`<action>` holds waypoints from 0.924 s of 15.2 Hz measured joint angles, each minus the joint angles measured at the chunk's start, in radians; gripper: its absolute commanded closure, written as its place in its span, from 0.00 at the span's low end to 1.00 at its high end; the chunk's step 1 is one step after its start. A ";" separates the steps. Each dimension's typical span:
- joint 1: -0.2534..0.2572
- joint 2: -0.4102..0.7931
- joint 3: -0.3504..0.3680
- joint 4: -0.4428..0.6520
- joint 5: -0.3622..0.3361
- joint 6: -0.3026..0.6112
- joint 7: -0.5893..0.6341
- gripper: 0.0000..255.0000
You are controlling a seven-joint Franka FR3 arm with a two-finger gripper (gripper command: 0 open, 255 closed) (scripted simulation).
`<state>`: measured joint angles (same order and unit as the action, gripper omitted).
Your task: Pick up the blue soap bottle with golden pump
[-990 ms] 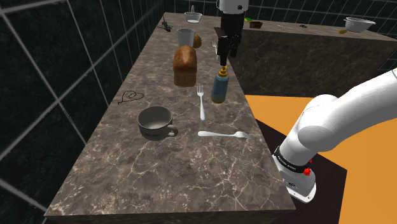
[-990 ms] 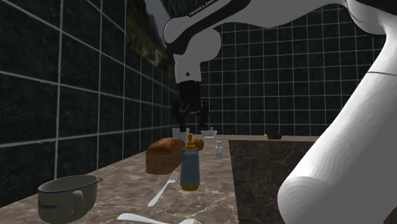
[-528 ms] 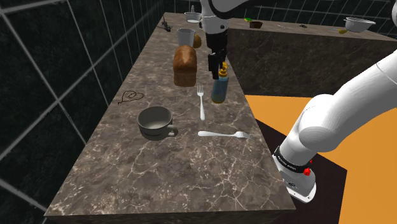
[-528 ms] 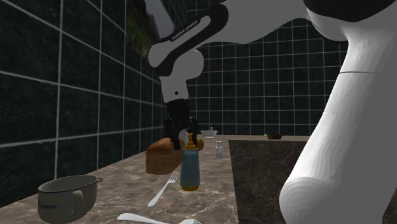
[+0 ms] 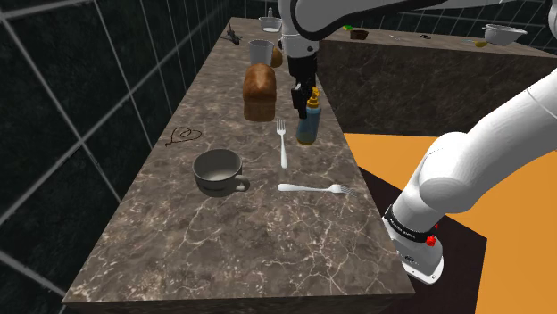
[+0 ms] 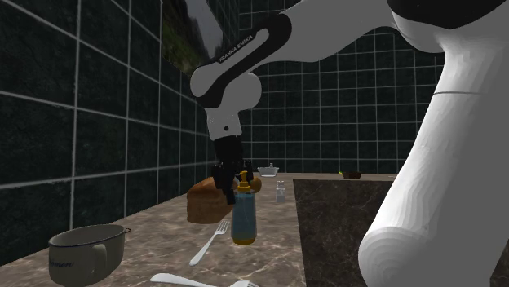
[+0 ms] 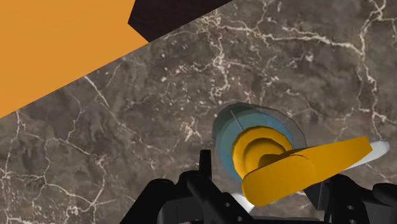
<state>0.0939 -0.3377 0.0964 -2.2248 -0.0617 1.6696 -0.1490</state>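
Observation:
The blue soap bottle (image 5: 307,127) with a golden pump (image 5: 312,102) stands upright on the brown marble counter (image 5: 223,232), close to its right edge in the shoulder view. My black gripper (image 5: 300,95) hangs at pump height, just to the shoulder view's left of the bottle top. In the second exterior view the gripper (image 6: 226,174) sits next to the bottle (image 6: 243,215). From the wrist, the bottle (image 7: 232,124) is seen from above, its pump (image 7: 299,168) lying between my gripper (image 7: 273,188), whose fingers stand apart and open around it.
A bread loaf (image 5: 260,91) stands just behind the gripper. Two forks (image 5: 282,143) (image 5: 312,188) and a grey mug (image 5: 218,169) lie nearer the stand. A white cup (image 5: 260,51) and a bowl (image 5: 270,23) stand farther back. Orange floor (image 5: 509,223) lies past the counter edge.
The gripper has come down from above the bottle and shifted to the shoulder view's left, now level with the pump. The bottle has not moved.

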 measured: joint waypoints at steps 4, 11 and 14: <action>0.000 0.000 0.000 0.000 0.000 0.000 0.000 1.00; 0.000 -0.002 0.000 0.037 0.000 -0.041 -0.002 1.00; 0.000 -0.003 0.001 0.076 0.001 -0.080 -0.004 1.00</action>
<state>0.0940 -0.3404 0.0971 -2.1488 -0.0611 1.5896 -0.1528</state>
